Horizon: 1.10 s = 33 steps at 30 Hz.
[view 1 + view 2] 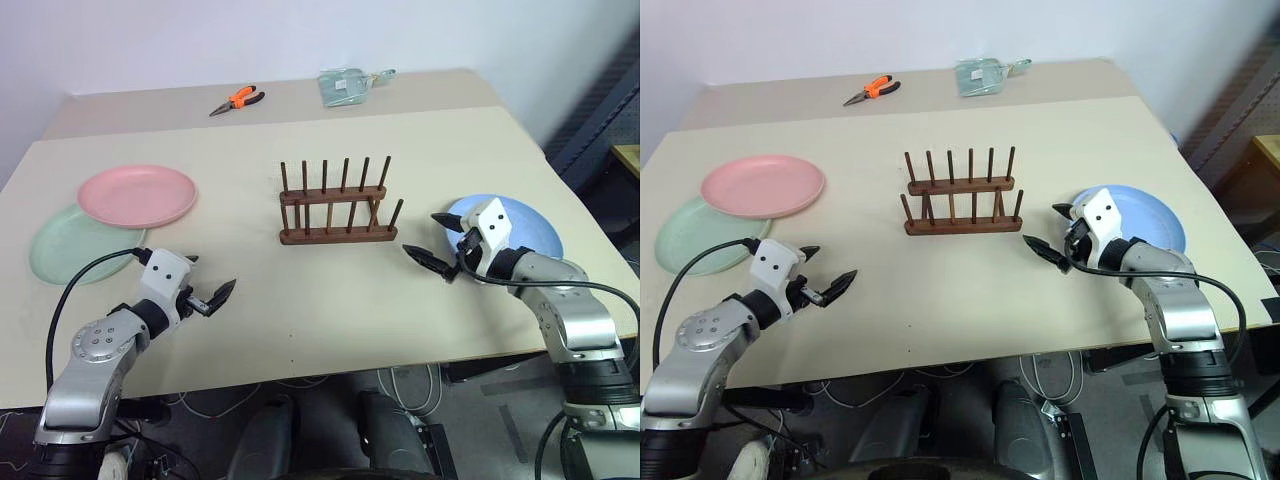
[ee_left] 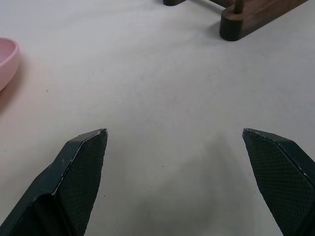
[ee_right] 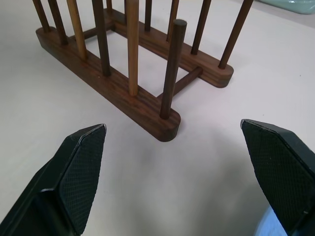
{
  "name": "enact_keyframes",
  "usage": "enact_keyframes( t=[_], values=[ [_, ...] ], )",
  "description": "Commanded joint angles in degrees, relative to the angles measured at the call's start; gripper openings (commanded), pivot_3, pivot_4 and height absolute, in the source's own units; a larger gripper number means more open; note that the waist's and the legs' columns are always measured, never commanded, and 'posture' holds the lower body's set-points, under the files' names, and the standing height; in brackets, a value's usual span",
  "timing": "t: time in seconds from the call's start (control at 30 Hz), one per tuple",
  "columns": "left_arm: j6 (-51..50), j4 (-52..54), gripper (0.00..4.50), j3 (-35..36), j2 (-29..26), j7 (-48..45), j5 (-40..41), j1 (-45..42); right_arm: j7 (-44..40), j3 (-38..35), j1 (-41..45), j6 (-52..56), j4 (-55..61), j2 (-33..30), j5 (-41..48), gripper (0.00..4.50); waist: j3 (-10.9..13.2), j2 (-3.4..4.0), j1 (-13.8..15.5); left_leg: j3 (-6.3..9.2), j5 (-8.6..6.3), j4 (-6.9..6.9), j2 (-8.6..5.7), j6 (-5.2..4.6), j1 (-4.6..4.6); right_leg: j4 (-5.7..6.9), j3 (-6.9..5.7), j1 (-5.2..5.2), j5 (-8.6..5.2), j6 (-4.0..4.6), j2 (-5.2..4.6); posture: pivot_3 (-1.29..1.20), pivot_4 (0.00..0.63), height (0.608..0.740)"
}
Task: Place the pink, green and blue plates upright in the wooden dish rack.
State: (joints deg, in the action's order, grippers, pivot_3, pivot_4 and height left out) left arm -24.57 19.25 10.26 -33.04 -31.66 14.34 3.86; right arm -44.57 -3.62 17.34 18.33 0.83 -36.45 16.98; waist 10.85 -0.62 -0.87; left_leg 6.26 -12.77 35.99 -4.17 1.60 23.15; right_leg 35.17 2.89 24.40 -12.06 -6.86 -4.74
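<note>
Right gripper [image 1: 437, 243] spread wide, empty, hovering over the bench [image 1: 330, 300]; round shallow light-blue plate [image 1: 530, 225] lies flat just behind it, dark-brown wooden peg dish rack [image 1: 335, 205] near, ahead of its fingertips. Left gripper [image 1: 205, 285] wide, empty; pale pink round plate [image 1: 137, 195] overlapping mint green round plate [image 1: 70, 245] just beyond. Plates look light, stiff, smooth, likely slippery; pinch at rim. Open bench between grippers; blue plate sits near the bench's edge.
</note>
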Motion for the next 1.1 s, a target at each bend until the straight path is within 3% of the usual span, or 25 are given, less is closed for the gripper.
enact_keyframes(
  t=[0.03, 0.17, 0.33, 0.47, 0.57, 0.73, 0.83, 1.03, 1.1],
  values=[
    [0.8, 1.4, 4.5, -0.1, 0.2, 0.4, -0.2, -0.3, 0.9, 0.4, 2.0, -2.3, -0.3, 1.2, -1.3, 4.46, 0.0, 0.0, 0.0, 0.0, 0.0, 0.0, 0.0, 0.0, 0.0, 0.0, 0.0, 0.0, 0.0, 0.0, 0.0, 0.0, 0.15, 0.74],
    [0.9, -0.4, 4.5, -0.7, 0.8, -1.2, 1.5, -2.3, 0.3, 1.0, 3.0, -1.5, -1.6, 1.7, -1.5, 4.46, 0.0, 0.0, 0.1, 0.0, 0.0, 0.01, 0.0, 0.0, 0.0, 0.0, 0.0, 0.0, 0.0, -0.01, 0.0, 0.0, 0.15, 0.74],
    [3.7, -10.4, 4.5, -7.2, 0.0, -8.2, -0.4, -11.2, 0.9, 1.8, 2.7, -1.4, -0.3, 2.3, -1.8, 4.46, 0.0, -0.01, 0.2, -0.09, 0.0, 0.05, -0.05, 0.0, 0.02, -0.01, -0.03, -0.02, 0.02, -0.03, 0.01, 0.0, 0.15, 0.74],
    [10.9, -27.9, 4.5, -16.5, 1.1, -16.8, -5.7, -25.1, 2.7, 1.5, 0.8, -1.2, 2.8, 2.2, -2.5, 4.46, 0.0, -0.01, 0.4, -0.11, 0.01, 0.04, -0.06, 0.0, 0.02, 0.02, -0.03, -0.02, 0.1, -0.17, 0.02, 0.0, 0.15, 0.74],
    [16.7, -45.0, 4.5, -21.0, 6.4, -20.3, -8.7, -37.5, 4.9, -0.1, -3.3, 0.3, 7.9, 1.7, -2.6, 4.46, 0.0, 0.0, 0.8, -0.05, 0.02, 0.12, -0.12, 0.01, 0.03, 0.03, -0.09, -0.05, 0.11, -0.19, 0.0, 0.0, 0.15, 0.74],
    [24.8, -61.2, 4.5, -22.3, 10.6, -22.0, -11.7, -45.3, 8.3, -2.0, -9.0, 3.3, 15.2, 1.8, -2.4, 4.46, -0.1, -0.03, 0.5, -0.1, -0.03, 0.1, -0.16, -0.06, 0.08, -0.03, -0.07, -0.03, 0.12, -0.25, -0.07, 0.0, 0.15, 0.74],
    [26.8, -63.9, 3.69, -22.6, 11.2, -24.6, -12.1, -45.7, 9.3, -3.4, -11.4, 4.3, 17.7, 1.6, -2.1, 4.5, -0.1, -0.01, 0.2, -0.07, -0.02, 0.11, -0.15, -0.06, 0.03, 0.04, -0.07, -0.04, 0.12, -0.26, -0.06, 0.0, 0.15, 0.74],
    [27.7, -62.4, 0.79, -21.8, 10.6, -27.5, -11.6, -44.2, 8.9, -3.8, -11.4, 4.0, 16.6, 1.1, -2.5, 4.5, -0.1, -0.02, 0.0, -0.07, -0.02, 0.15, -0.12, -0.06, -0.07, 0.05, -0.07, -0.18, 0.11, -0.25, -0.04, 0.0, 0.15, 0.74],
    [27.4, -60.5, 0.78, -21.7, 9.9, -28.3, -11.5, -43.1, 8.7, -3.0, -10.7, 3.6, 15.8, 1.2, -2.9, 4.5, -0.1, -0.02, -0.2, -0.06, -0.02, 0.12, -0.1, -0.06, -0.09, 0.06, -0.07, -0.17, 0.1, -0.26, -0.02, 0.0, 0.15, 0.74]
  ],
)
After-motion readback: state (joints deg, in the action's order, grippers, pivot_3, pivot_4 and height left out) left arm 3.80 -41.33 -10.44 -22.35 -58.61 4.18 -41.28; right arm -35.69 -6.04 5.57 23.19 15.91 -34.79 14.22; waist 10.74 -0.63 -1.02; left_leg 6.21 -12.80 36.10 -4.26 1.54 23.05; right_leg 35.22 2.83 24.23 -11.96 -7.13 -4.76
